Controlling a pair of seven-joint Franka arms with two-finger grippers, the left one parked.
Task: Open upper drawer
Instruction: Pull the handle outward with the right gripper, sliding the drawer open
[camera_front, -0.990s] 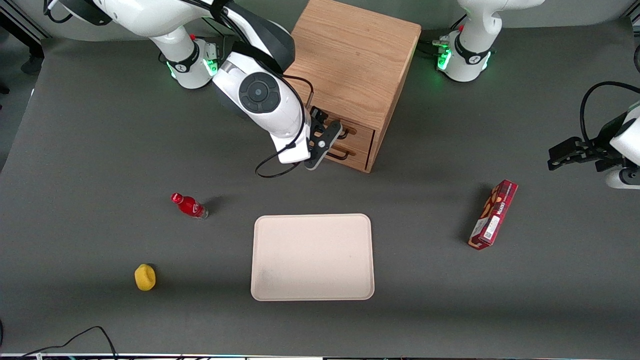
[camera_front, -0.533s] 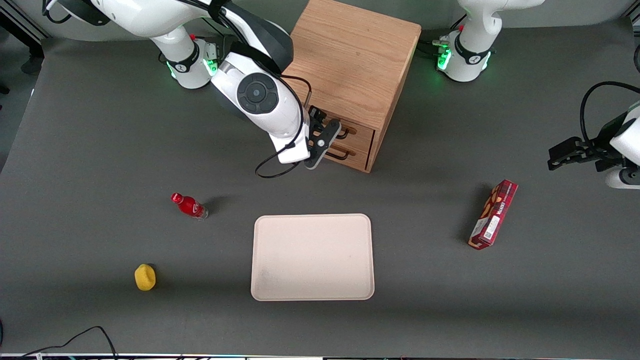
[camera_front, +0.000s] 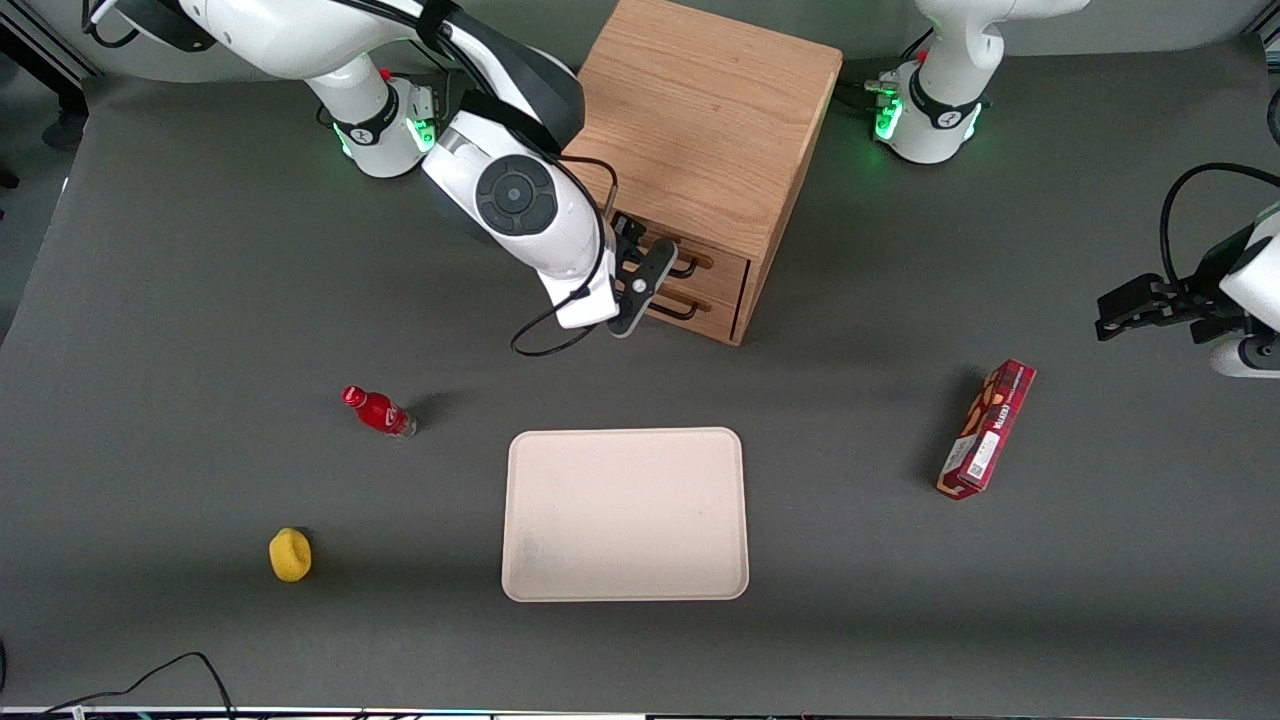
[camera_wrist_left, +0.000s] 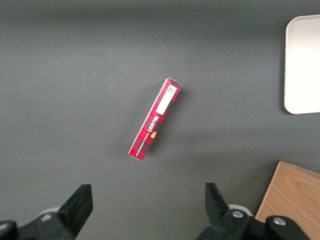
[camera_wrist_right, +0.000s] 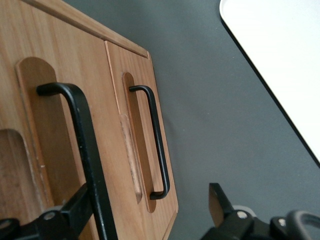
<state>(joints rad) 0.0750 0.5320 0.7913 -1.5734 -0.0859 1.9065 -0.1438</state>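
Hand spread wide at upper drawer, handle between the jaws. Risk: closing off-centre, slipping off thin wire, or hooking lower drawer.

two drawers, one tray

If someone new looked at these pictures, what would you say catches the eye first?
The oak cabinet stands out first, with the gripper open at the upper drawer, one finger against its black handle. Nearer the front camera lies a pale tray. A red bottle and a yellow object sit toward the working arm's end.
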